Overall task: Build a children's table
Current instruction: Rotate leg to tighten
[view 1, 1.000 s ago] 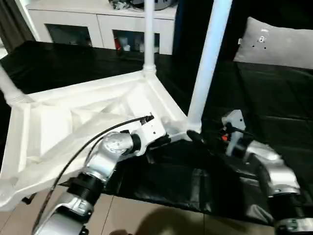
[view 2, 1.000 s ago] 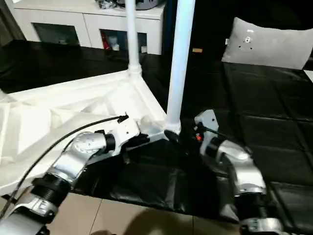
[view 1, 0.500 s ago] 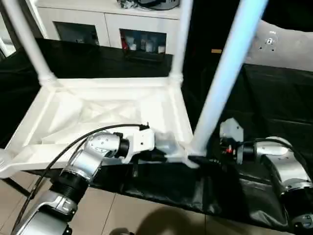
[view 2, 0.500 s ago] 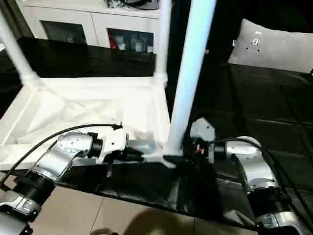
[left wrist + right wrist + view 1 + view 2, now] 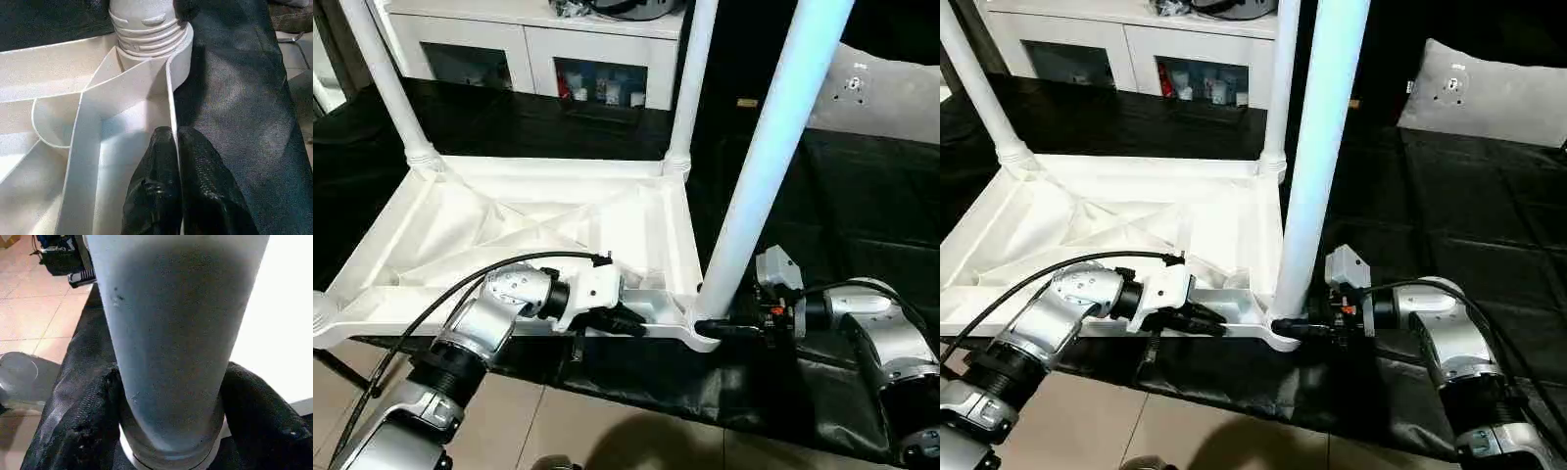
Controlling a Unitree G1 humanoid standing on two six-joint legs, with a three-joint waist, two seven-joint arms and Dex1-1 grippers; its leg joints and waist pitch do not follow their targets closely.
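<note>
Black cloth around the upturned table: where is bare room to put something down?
Free: the black cloth right of the near leg, before the grey pillow, and the strip between table top and white cabinet. Crowded: the near corner, where left tool and right tool grip.

A black cloth (image 5: 862, 206) covers the work surface, above a tiled floor (image 5: 636, 446). On it lie the upturned white table (image 5: 499, 220) and a grey pillow (image 5: 891, 83).
</note>
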